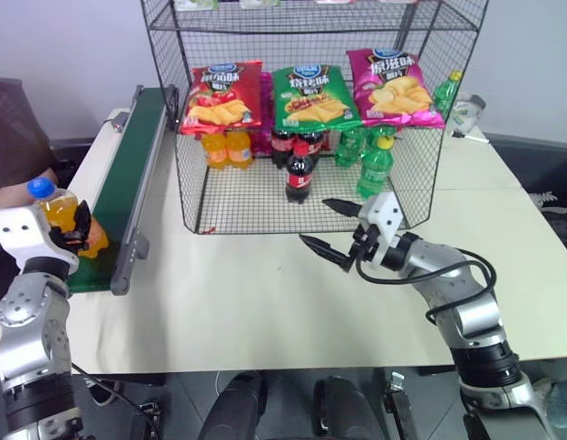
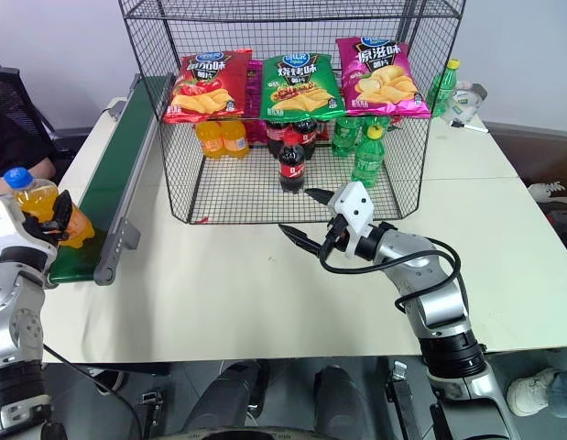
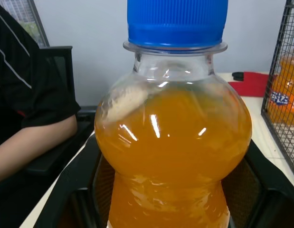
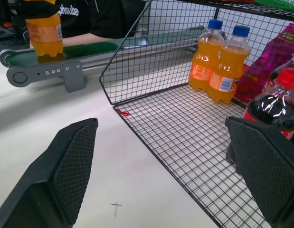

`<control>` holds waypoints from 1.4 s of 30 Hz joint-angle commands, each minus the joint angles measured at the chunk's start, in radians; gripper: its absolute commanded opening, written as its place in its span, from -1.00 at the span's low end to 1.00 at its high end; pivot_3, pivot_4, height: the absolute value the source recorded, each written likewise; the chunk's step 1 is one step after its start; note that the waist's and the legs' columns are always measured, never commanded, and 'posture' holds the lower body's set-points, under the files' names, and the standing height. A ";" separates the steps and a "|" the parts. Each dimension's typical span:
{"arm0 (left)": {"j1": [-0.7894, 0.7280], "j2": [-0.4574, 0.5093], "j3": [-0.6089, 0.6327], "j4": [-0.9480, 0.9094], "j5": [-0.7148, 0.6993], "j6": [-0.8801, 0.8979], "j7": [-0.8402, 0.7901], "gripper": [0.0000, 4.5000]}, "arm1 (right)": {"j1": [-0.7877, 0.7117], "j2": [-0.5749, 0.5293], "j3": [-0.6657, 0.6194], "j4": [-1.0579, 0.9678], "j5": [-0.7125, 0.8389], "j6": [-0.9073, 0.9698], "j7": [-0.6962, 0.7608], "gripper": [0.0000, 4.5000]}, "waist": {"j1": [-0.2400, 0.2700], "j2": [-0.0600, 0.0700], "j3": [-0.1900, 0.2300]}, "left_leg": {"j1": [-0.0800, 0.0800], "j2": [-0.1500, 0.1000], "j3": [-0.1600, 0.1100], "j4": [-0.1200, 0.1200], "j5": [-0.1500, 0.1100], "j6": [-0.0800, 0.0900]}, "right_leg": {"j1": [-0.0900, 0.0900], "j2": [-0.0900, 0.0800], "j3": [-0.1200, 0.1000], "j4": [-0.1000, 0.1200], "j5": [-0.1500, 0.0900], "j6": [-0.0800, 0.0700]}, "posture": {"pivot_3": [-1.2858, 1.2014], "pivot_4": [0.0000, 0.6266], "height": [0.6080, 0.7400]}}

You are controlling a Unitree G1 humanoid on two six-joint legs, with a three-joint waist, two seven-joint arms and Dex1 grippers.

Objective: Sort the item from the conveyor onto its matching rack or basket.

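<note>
The item, an orange drink bottle (image 1: 56, 209) with a blue cap, stands upright at the near end of the conveyor (image 1: 127, 174), a dark-green belt along the table's left side. My left gripper (image 1: 78, 229) is shut on the bottle (image 3: 173, 142), one black finger (image 3: 73, 190) on each side of its body. My right gripper (image 1: 317, 223) hovers open over the table, just in front of the black wire rack (image 1: 413, 183), with nothing between its fingers (image 4: 66, 166). On the rack's bottom tier two matching orange bottles (image 4: 218, 61) stand at the left.
Cola bottles (image 1: 299, 172) and green bottles (image 1: 375, 165) stand on the rack's floor. Three chip bags (image 1: 306, 96) lie on the tier above. A person's arm (image 3: 33, 147) rests beyond the conveyor's left side. The white table (image 1: 265, 302) stretches between the two arms.
</note>
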 commanded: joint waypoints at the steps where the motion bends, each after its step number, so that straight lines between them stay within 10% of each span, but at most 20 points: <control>1: -0.001 0.017 0.028 -0.052 -0.013 -0.011 -0.008 0.10 | -0.006 0.003 -0.007 -0.027 0.005 -0.018 0.000 1.00 | 0.000 0.000 0.000 | 0.000 0.000 0.000 0.000 0.000 0.000 | 0.000 0.000 0.000 0.000 0.000 0.000 | 0.03 -0.52 1.00; 10: -0.082 0.074 -0.012 -0.222 -0.140 0.083 -0.107 0.10 | -0.012 -0.004 -0.011 -0.026 0.009 -0.012 0.007 1.00 | 0.002 -0.001 0.000 | -0.001 0.000 0.000 0.001 0.000 0.000 | 0.000 0.000 0.000 0.000 0.000 0.000 | 0.03 -0.52 1.00; 19: -0.216 0.014 -0.303 -0.289 -0.112 0.233 -0.139 0.10 | -0.013 0.000 -0.010 -0.029 0.004 -0.012 0.002 1.00 | 0.000 -0.001 0.000 | 0.000 -0.001 0.000 0.001 0.000 0.000 | 0.004 0.000 0.000 0.000 0.000 0.000 | 0.03 -0.52 1.00; 30: -0.383 -0.243 -0.468 0.170 0.204 -0.103 0.046 0.10 | 0.006 0.001 -0.018 -0.061 0.001 -0.006 -0.034 1.00 | 0.001 -0.001 0.001 | -0.001 -0.001 0.001 0.001 0.000 0.000 | 0.003 0.001 0.000 0.001 0.000 0.000 | 0.03 -0.52 1.00; 42: -0.616 -0.352 -0.419 0.743 0.229 -0.445 0.075 0.10 | 0.015 -0.001 -0.019 -0.066 -0.004 -0.013 -0.051 1.00 | -0.002 -0.001 0.001 | -0.001 -0.003 0.000 0.003 0.000 0.000 | 0.004 0.000 -0.003 0.002 0.000 0.001 | 0.03 -0.52 1.00</control>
